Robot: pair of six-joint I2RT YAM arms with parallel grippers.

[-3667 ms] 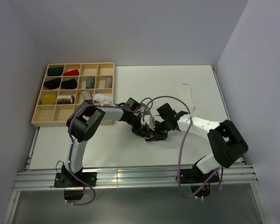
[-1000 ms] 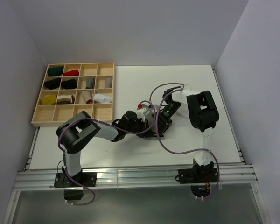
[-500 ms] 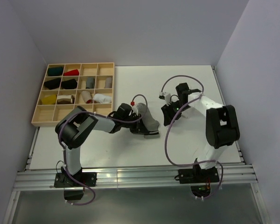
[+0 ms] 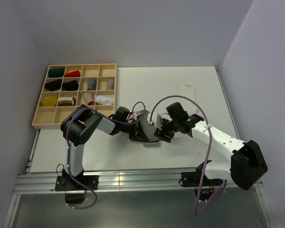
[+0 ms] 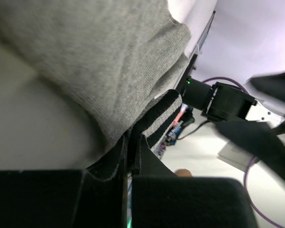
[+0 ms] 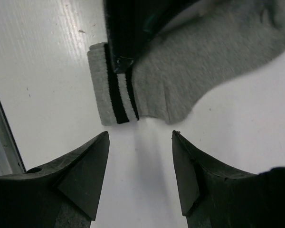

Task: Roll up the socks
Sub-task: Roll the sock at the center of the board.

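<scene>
The right gripper (image 6: pixel 140 135) hovers just beside the grey sock (image 6: pixel 204 57), jaws apart with nothing between them. The left gripper (image 5: pixel 131 142) is clamped on that sock's striped cuff (image 6: pixel 115 102). The white sock (image 4: pixel 188 90) lies well apart from the grey sock, farther back. Risk: if the right jaws close here, they may strike the left gripper or drag the cuff loose.

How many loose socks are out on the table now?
2. The grey striped sock lies centrally, pinched by the left gripper; the white sock lies farther back, to the right.
</scene>
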